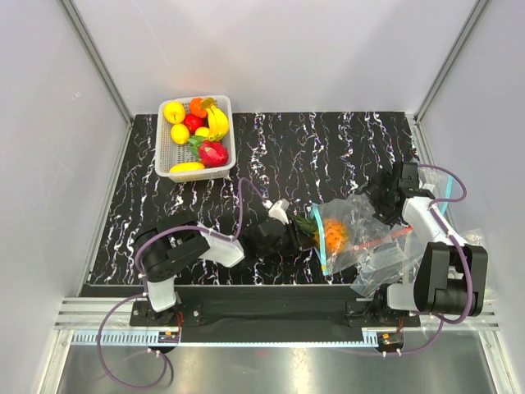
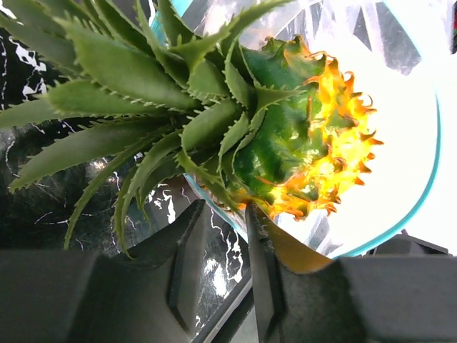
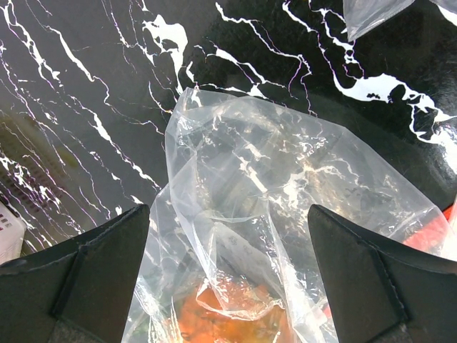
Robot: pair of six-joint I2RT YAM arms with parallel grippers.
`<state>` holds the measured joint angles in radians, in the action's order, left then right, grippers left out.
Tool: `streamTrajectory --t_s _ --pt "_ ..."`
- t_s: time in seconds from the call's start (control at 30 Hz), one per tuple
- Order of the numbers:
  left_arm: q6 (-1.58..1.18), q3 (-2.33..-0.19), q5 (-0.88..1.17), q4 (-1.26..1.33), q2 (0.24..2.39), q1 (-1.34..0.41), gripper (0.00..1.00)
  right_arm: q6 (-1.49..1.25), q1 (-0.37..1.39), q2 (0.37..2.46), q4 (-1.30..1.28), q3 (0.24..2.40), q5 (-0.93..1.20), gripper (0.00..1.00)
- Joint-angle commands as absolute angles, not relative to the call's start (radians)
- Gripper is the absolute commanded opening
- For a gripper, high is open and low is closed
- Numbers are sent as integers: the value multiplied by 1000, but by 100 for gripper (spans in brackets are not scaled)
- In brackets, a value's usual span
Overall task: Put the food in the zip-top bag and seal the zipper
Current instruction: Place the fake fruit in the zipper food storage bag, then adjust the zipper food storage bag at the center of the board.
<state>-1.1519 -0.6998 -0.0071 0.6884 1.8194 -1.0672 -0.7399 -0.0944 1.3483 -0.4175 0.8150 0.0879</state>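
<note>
A black tabletop (image 1: 328, 139) veined with white is enclosed on three sides by plain white wall panels (image 1: 271, 49), which are framed by aluminium posts (image 1: 94, 57). An aluminium rail (image 1: 98, 312) is mounted along the near edge, and a brushed metal surface (image 1: 271, 369) is seen below it.

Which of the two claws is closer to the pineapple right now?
Left. The left gripper sits at the crown of the pineapple, by the mouth of the zip-top bag; the right gripper is over the bag's far end, beyond the fruit.

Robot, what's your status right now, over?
Left gripper at pineapple crown, grip unclear. Right gripper open, straddling zip-top bag. Pineapple body inside mouth, crown outside; zipper unsealed. Red-strip bag beside it.
</note>
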Motion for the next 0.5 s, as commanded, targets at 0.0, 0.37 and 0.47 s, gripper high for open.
streamTrajectory --t_s 0.0,0.37,0.47 --pt "-1144 -727 -5 738 1851 -1077 32 -729 -94 1325 -422 854 71 100" --pt "-1155 -706 -5 752 1859 -1091 22 -729 -94 1325 -420 859 68 100" --pt "-1138 -730 -5 744 1859 -1089 6 -723 -94 1325 -420 857 69 100"
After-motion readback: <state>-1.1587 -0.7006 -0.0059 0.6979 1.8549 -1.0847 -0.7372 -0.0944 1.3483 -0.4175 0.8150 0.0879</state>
